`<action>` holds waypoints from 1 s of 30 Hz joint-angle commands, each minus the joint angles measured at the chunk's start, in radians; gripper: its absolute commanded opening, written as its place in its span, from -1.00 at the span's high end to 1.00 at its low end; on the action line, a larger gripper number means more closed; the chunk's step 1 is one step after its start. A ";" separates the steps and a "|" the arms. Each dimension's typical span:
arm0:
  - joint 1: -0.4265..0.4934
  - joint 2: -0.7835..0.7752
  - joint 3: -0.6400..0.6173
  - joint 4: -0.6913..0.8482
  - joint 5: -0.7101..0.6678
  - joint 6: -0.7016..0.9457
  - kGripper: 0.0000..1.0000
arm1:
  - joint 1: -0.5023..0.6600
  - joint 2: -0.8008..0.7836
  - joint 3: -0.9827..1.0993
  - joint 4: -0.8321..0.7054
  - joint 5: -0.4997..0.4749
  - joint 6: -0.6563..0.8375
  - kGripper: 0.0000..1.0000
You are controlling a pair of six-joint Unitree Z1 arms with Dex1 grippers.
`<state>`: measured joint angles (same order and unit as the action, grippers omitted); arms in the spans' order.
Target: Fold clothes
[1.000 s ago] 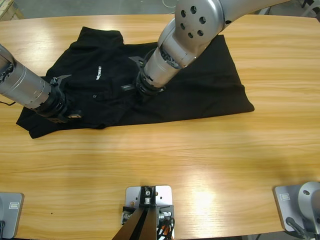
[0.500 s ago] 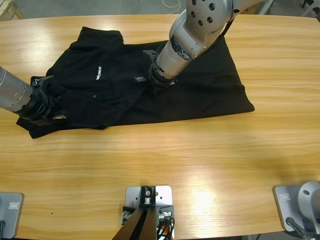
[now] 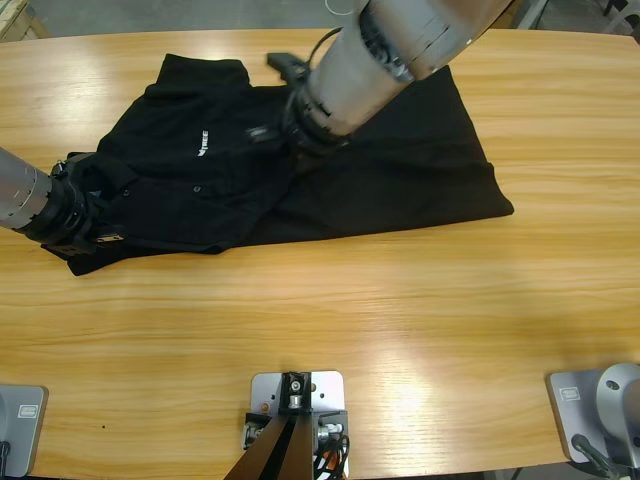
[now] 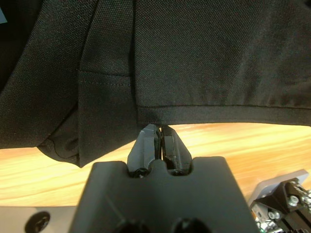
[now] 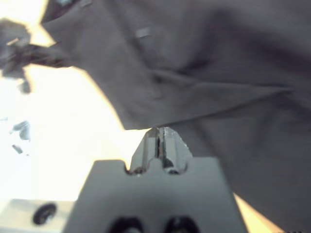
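Note:
The black polo shirt (image 3: 400, 160) lies spread across the far half of the table, collar to the left, with a small white chest mark (image 3: 203, 143). My left gripper (image 3: 105, 228) sits low at the shirt's left end. In the left wrist view its jaws (image 4: 158, 130) are closed with the hem of the shirt (image 4: 204, 58) at their tips. My right gripper (image 3: 285, 140) is raised above the shirt's middle. In the right wrist view its jaws (image 5: 159, 132) are closed above a fabric edge of the shirt (image 5: 218, 73), and bare table shows beside them.
The wooden table (image 3: 400, 320) runs bare along the whole near half and past the shirt's right end. The right arm's large silver forearm (image 3: 400, 40) hangs over the shirt's upper middle and hides part of it.
The left gripper has drawn back leftward to the shirt's left end. The right gripper has moved up and away toward the far edge. The shirt has shifted slightly right and up.

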<state>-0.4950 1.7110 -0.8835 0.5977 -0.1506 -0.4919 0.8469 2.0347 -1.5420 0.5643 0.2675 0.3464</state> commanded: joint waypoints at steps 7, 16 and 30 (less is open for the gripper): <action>-0.002 0.002 0.014 -0.009 0.011 -0.010 1.00 | 0.072 0.198 0.012 -0.138 0.148 0.051 1.00; -0.002 0.009 0.006 -0.009 0.011 -0.009 1.00 | 0.073 0.224 0.066 -0.133 0.138 0.078 1.00; -0.001 0.004 0.024 -0.008 0.011 -0.004 1.00 | 0.077 0.167 0.110 -0.020 -0.007 0.113 1.00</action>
<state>-0.4951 1.7110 -0.8851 0.5975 -0.1505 -0.4927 0.9111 2.2007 -1.4873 0.5187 0.3202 0.4457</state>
